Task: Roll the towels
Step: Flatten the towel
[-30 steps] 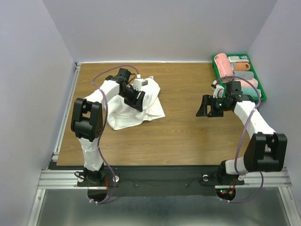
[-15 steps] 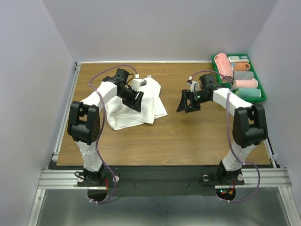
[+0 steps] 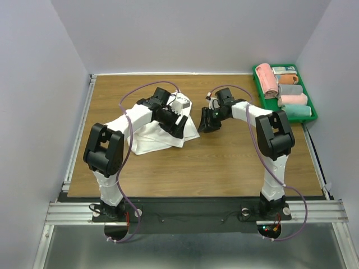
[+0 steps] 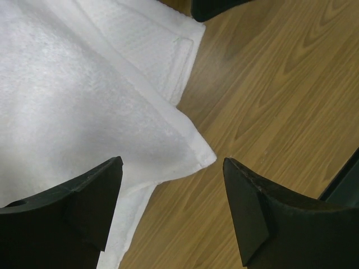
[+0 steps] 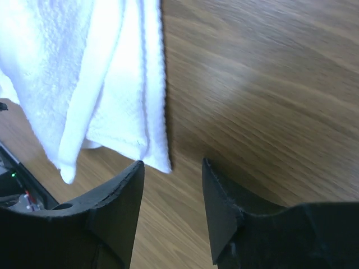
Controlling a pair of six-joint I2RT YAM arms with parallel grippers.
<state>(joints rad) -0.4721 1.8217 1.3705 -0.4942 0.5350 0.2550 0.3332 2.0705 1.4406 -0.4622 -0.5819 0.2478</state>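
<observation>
On the wooden bench [image 3: 224, 162], left of centre, a crumpled white towel [image 3: 148, 140]. Far right, rolled towels [image 3: 266, 78] in a green tray [image 3: 313, 116]. Above the white towel's corner, left end effector [image 4: 171, 165], released. Just beside its edge, right end effector [image 5: 172, 165], closing, empty.

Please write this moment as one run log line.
left gripper: open, over white towel corner | right gripper: closing, beside its edge | rolling: not started

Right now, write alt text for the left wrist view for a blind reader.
The hemmed corner of a white towel lies on the wooden table, between the open jaws of the left gripper, which holds nothing.
</observation>
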